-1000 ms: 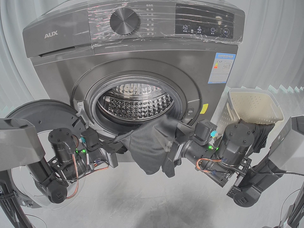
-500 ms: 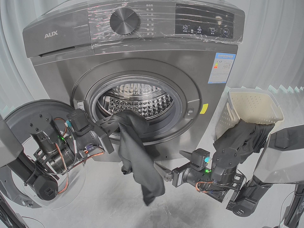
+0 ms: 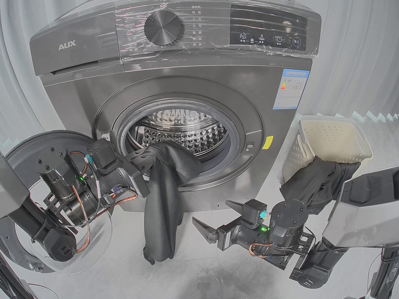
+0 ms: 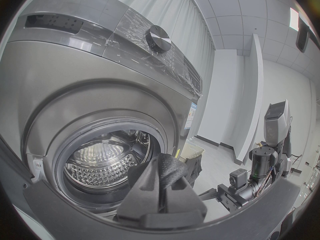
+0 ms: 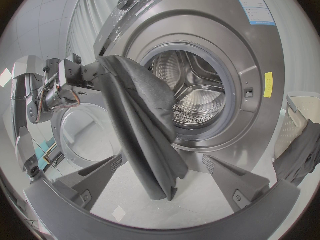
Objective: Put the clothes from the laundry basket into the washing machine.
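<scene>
Fingers point(image 3: 203, 228) of the right gripper point(image 3: 211, 212) come nearest. They are spread wide and hold nothing, low over the pale floor point(image 3: 232, 270) in front of the washing machine point(image 3: 174, 75). They point toward a dark garment point(image 3: 164, 196) that hangs just beside them, apart from both fingers.

A little farther in, the left gripper point(image 3: 143, 158) is pinched shut on the garment's top edge. It holds the cloth at the lower left lip of the round door opening point(image 3: 249, 146). A fold of cloth hangs in front of the lip, short of the mouth, while the long remainder dangles outside down the machine's front, its end close to the floor. The high grip seems meant to feed the cloth over the rim. The loose tail probably needs lifting or pushing in, which may be why the free gripper sits low beside it.

The door point(image 3: 54, 154) is swung wide open to the left, behind the left arm, so the opening is free above and to the right. Beyond the lip, the visible part of the steel drum point(image 3: 183, 136) holds no clothes.

Just beside the machine on the right stands the cream laundry basket point(image 3: 332, 138). Another dark garment point(image 3: 320, 183) is draped over its front rim.
</scene>
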Motion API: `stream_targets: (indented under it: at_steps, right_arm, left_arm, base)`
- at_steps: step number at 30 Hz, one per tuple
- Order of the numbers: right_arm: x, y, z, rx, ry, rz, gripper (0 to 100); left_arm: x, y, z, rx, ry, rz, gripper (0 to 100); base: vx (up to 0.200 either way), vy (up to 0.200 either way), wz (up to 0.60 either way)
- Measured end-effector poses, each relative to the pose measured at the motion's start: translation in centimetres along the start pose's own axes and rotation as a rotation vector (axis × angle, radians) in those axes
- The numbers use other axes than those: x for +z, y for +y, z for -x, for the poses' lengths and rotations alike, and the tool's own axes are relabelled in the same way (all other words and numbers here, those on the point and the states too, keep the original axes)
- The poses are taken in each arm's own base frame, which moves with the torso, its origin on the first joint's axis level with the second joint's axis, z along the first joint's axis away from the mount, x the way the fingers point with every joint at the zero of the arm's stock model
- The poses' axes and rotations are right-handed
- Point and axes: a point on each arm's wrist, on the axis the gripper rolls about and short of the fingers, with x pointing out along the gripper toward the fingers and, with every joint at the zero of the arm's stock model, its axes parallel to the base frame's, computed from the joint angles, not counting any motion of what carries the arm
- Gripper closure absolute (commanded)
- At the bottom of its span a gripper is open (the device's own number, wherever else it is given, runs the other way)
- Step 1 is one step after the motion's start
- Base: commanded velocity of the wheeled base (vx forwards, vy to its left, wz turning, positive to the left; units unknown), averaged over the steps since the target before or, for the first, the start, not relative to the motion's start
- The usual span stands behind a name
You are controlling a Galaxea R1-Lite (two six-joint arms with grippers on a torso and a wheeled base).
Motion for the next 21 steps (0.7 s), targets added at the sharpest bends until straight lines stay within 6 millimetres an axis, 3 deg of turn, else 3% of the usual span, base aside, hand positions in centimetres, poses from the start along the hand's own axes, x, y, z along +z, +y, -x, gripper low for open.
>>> stream_targets:
  at_steps: [21]
  right_arm:
    - [3.1,1.3,-0.6,0.055,-0.121,-0.006,0]
  left_arm:
    - [-0.2,-0.4,-0.2,0.005,0.005,-0.003,100]
  base:
    - [0.0,0.0,0.0]
